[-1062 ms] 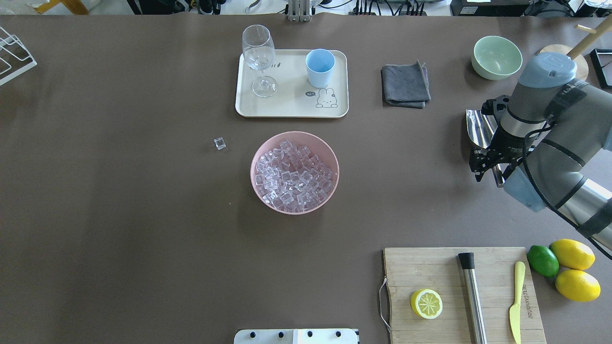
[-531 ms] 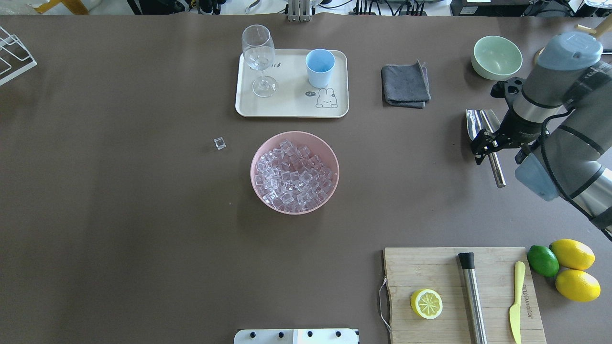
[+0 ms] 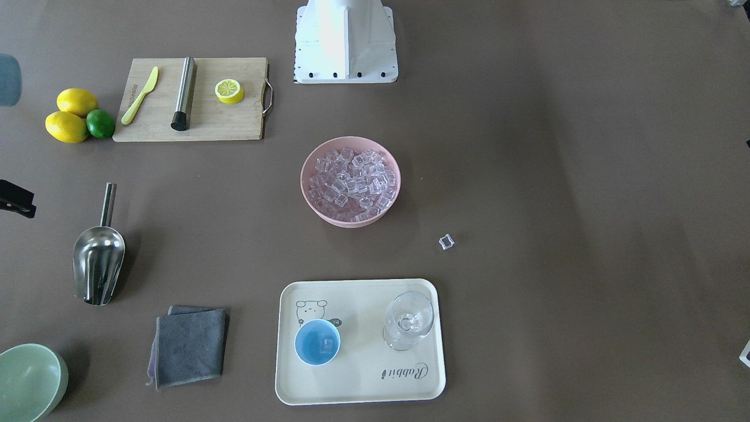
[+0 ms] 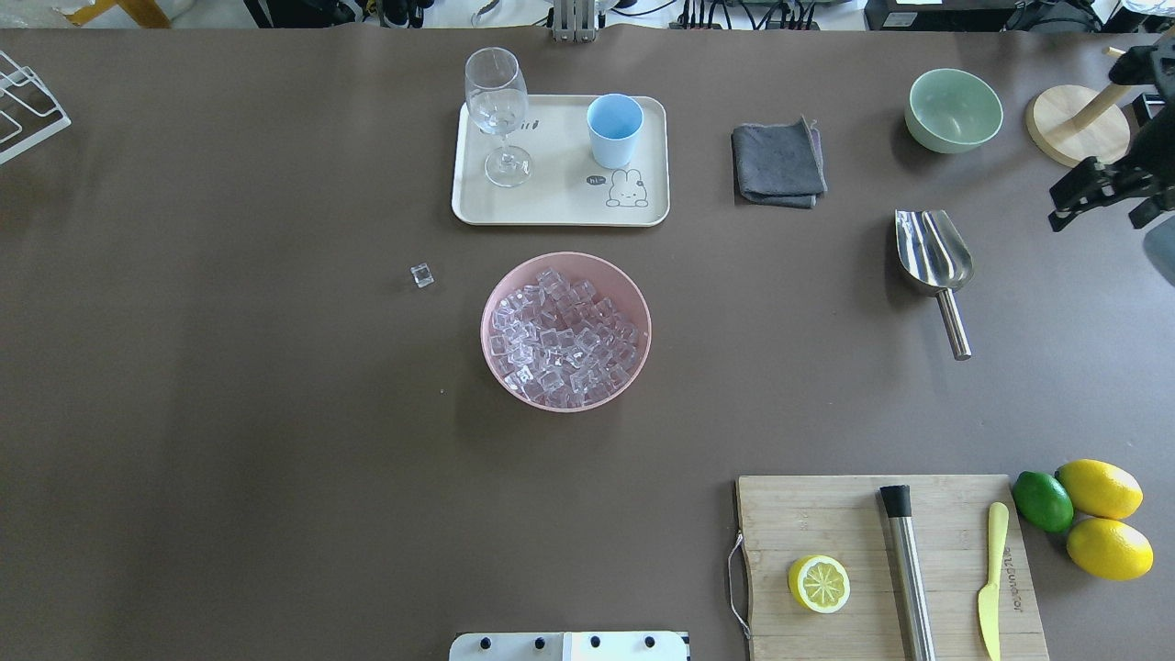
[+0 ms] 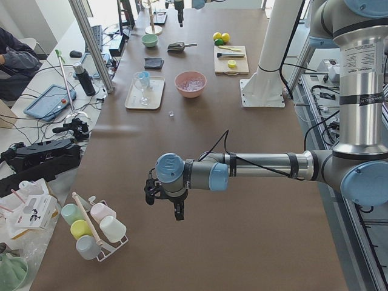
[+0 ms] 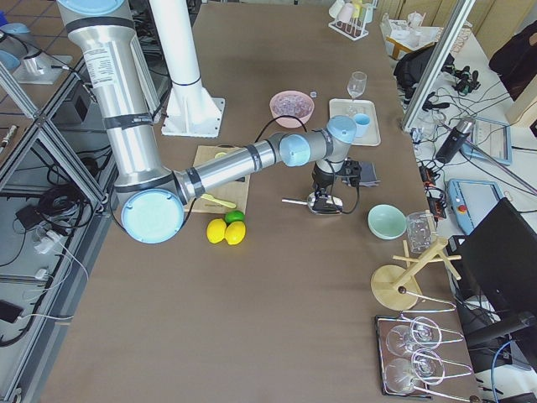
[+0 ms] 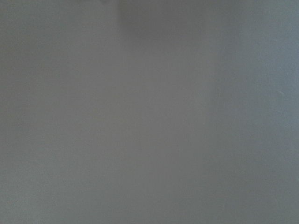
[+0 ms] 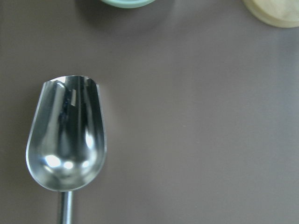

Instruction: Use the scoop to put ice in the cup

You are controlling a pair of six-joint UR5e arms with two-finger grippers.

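The steel scoop point(image 4: 934, 262) lies free on the table at the right, trough towards the far side; it also shows in the right wrist view point(image 8: 65, 135) and in the front view point(image 3: 98, 272). My right gripper point(image 4: 1106, 213) is at the right edge, raised, apart from the scoop, open and empty. The light-blue cup point(image 4: 614, 128) stands on the cream tray point(image 4: 551, 207); a clear cube shows inside it point(image 3: 325, 346). The ice point(image 4: 565, 335) fills the pink bowl point(image 4: 633, 285). One stray cube point(image 4: 421, 274) lies left of it. My left gripper point(image 5: 163, 194) hovers over bare table far from these; it is empty, but I cannot tell whether it is open or closed.
A wine glass point(image 4: 497, 110) stands on the tray. A grey cloth point(image 4: 778, 163), a pale-green bowl point(image 4: 953, 110) and a wooden stand point(image 4: 1079, 128) lie at the far right. A cutting board point(image 4: 881, 569) holds a lemon half, steel cylinder and knife; lemons point(image 4: 1102, 514) beside it.
My right gripper has left the scoop's handle and moved up and away to the right edge. The scoop stays on the table where it was.
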